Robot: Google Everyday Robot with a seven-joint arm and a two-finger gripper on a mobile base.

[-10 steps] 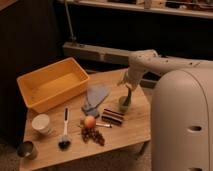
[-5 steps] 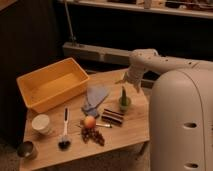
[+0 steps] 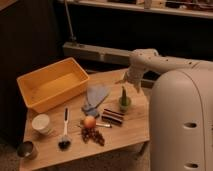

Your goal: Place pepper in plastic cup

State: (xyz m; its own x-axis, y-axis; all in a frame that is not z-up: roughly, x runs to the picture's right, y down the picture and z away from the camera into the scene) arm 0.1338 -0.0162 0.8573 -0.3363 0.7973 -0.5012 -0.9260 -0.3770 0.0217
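In plastic cup (image 3: 125, 106): pepper (image 3: 123, 94) upright; claw (image 3: 128, 81) seemingly above.

A wooden table (image 3: 125, 136) carried a yellow bin (image 3: 56, 101) at its far left corner. A blue-grey cloth (image 3: 95, 97) lay just beside the bin. Near the front left stood a white cup (image 3: 41, 122) and a dark metal cup (image 3: 26, 149). A black-headed brush (image 3: 64, 132) lay between the white cup and an orange round fruit (image 3: 89, 121). A dark bunch like grapes (image 3: 93, 136) touched the fruit, and a dark packet (image 3: 113, 116) lay to its right. The gripper (image 3: 131, 85) hung over the table's far right edge.
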